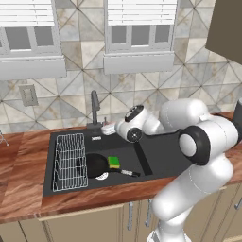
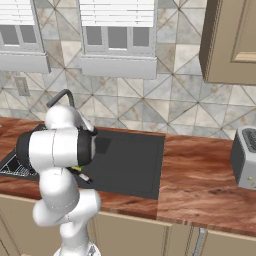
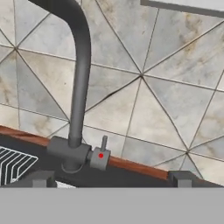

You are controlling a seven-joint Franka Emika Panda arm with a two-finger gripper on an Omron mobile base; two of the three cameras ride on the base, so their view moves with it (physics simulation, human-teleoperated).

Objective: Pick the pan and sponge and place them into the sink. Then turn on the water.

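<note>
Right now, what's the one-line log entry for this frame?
pan in sink | sponge in sink | gripper open, facing faucet handle | no water

Matt black sink [image 1: 156,156] set in a glossy, reddish wood-grain tabletop [image 1: 19,189]; white wire rack [image 1: 69,161] inside, matt dark faucet [image 3: 78,83] against smooth stone-look tiles [image 3: 175,96].

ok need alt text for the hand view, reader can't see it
A tall dark faucet rises from the back rim of a black sink, its small handle with a red dot just right of its base, with no water running. Behind is a tiled wall; a white wire rack shows at lower left, and the gripper fingertips sit wide apart.
</note>
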